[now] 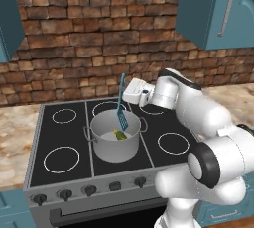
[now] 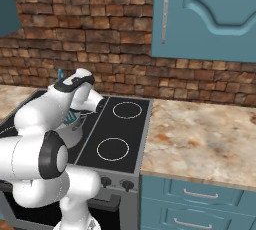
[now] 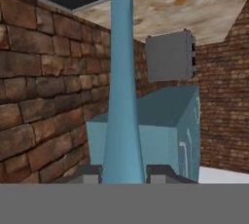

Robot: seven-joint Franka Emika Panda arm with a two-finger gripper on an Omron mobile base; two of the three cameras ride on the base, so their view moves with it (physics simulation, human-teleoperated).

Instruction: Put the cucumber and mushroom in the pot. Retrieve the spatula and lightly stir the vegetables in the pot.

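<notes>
Teal spatula (image 1: 121, 112) dips into steel pot (image 1: 115, 142) holding cucumber (image 1: 119, 135), seemingly.

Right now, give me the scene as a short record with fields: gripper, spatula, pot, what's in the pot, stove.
gripper: gripper shut on the spatula's handle
spatula: spatula held roughly upright, slotted head down at the pot's rim level, over its opening
pot: pot stands at the middle of the stove top, on the front middle burner
contents: cucumber lies on the pot's bottom; mushroom cannot be made out
stove: stove black top, knobs along the front edge
</notes>
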